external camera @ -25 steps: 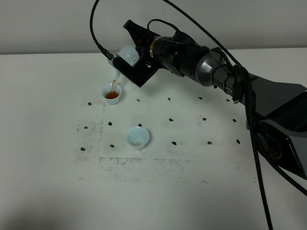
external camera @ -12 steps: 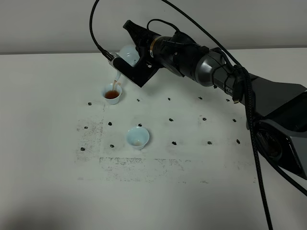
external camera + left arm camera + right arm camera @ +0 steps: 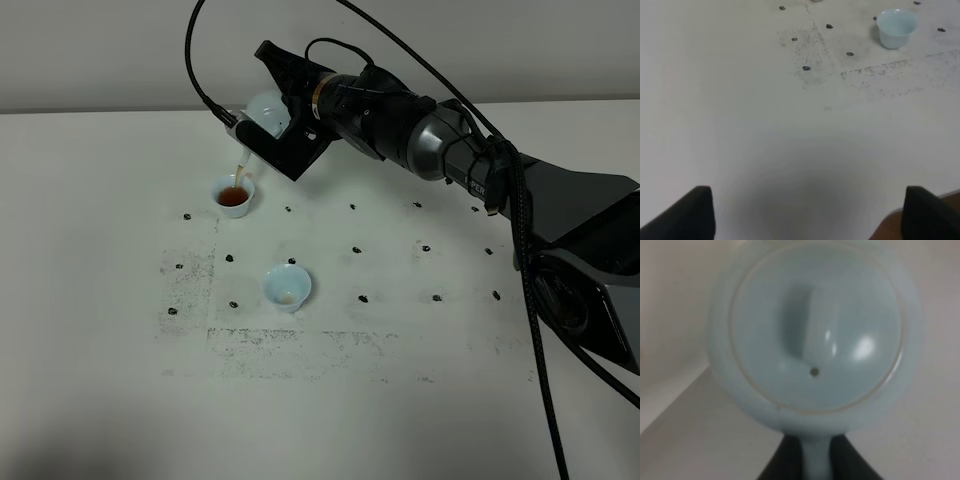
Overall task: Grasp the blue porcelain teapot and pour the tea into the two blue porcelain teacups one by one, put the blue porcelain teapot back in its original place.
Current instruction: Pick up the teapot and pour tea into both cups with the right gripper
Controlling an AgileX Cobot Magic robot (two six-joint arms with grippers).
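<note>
found right gripper (image 3: 812,464) clamped tight on the loop handle of the blue porcelain teapot (image 3: 266,110). noted teapot held tilted in the air above the far teacup (image 3: 234,195), spout down, pouring a thin brown stream (image 3: 239,168) into it. observed near teacup (image 3: 287,287) upright on the table (image 3: 100,300), well apart; possibly a trace of tea inside. recorded left gripper (image 3: 810,215) with jaws spread wide, holding nothing.

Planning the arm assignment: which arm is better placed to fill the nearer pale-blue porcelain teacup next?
Right. The right gripper is shut on the handle of the pale-blue round porcelain teapot, pouring into the farther teacup; the nearer teacup sits close by. The left gripper hangs open and empty.
</note>
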